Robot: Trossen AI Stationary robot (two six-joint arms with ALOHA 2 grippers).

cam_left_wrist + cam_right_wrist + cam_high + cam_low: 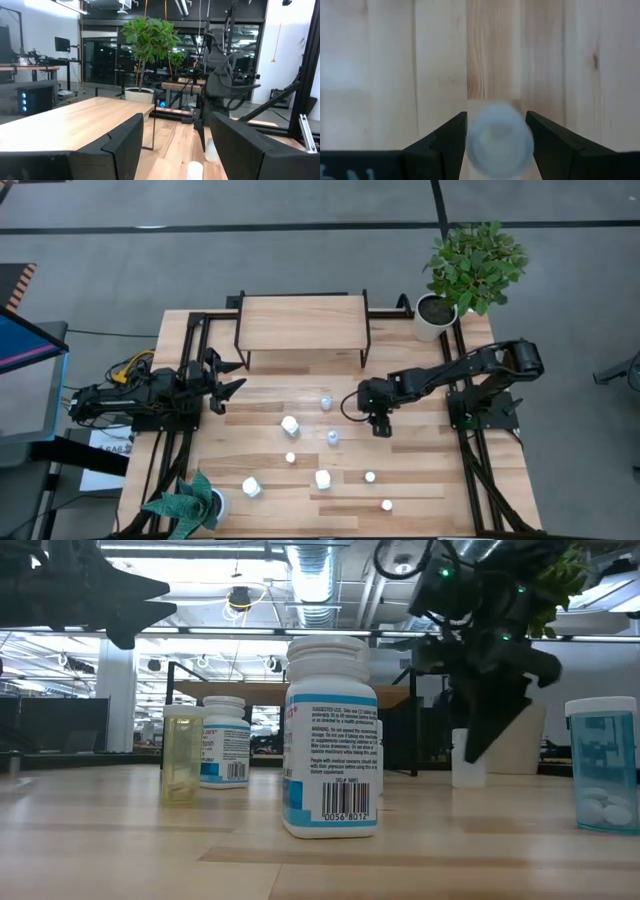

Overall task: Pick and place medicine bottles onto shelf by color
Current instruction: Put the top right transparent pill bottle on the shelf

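Observation:
The shelf (300,322) stands at the table's far middle with nothing on its top. My right gripper (380,426) points straight down at the table's middle. It is open, with one finger on each side of a small pale-blue bottle (500,139) seen cap-on. That bottle stands on its base on the table in the low view (466,768), and the gripper hides it in the high view. Two more pale-blue bottles (326,402) (333,437) and several white-topped ones (290,424) (322,478) stand upright nearby. My left gripper (226,388) is open and empty at the left. My right gripper's fingers (451,141) come from above, pointing down, and flank the cap (500,131) of the pale-blue bottle. The blurred cap reaches both inner faces. I cannot tell whether the fingers touch it. The bottle stands upright on the table.
A potted plant (470,270) stands at the far right corner and another plant (190,505) at the near left corner. Small bottles (370,476) (387,505) (251,487) are scattered over the near half. Black frame rails (190,340) run along both sides.

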